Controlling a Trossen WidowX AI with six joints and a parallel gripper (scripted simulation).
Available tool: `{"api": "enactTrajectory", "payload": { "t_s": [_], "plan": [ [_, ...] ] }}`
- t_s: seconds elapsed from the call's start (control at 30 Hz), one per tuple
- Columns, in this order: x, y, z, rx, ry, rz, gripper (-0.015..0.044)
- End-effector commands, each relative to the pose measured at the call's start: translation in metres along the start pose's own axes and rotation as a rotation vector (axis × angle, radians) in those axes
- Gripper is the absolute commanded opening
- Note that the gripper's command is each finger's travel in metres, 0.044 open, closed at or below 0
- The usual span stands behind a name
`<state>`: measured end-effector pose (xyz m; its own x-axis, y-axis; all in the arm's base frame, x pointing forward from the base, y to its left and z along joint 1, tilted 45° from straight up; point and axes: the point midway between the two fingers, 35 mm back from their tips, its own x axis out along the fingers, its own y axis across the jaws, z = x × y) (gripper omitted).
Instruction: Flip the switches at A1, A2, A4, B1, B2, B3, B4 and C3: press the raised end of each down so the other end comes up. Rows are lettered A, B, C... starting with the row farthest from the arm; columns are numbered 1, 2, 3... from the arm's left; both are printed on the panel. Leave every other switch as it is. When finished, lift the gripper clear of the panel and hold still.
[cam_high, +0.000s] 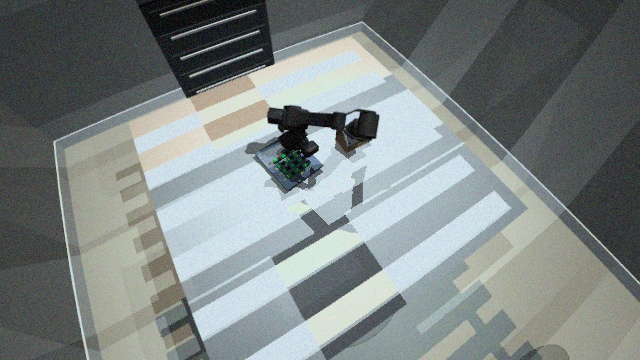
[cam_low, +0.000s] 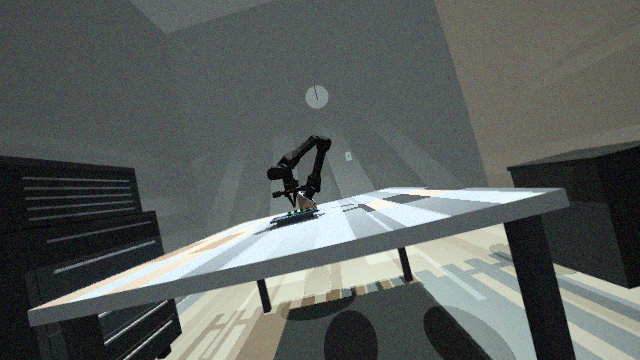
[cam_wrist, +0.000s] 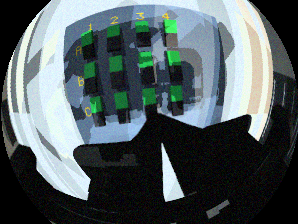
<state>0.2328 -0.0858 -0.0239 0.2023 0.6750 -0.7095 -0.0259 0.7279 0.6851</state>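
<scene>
the black gripper (cam_high: 296, 150) (cam_low: 294, 205) (cam_wrist: 154, 117) has its fingers pressed together, with nothing between them; it points down over the switch panel (cam_high: 264, 156) (cam_low: 281, 219) (cam_wrist: 201, 40), which lies on the table (cam_high: 225, 225) (cam_low: 400, 216); in the wrist view, the tip is just beside switch c3 (cam_wrist: 149, 97), but whether they touch, i cannot tell.
</scene>
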Motion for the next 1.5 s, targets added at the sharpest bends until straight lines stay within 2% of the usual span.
{"api": "enactTrajectory", "payload": {
  "t_s": [0.0, 1.47],
  "plan": [
    [0.0066, 0.0012, -0.0021, 0.007, 0.002, 0.007, 0.0],
    [0.0154, 0.0013, -0.0023, 0.007, 0.002, 0.007, 0.0]
  ]
}}
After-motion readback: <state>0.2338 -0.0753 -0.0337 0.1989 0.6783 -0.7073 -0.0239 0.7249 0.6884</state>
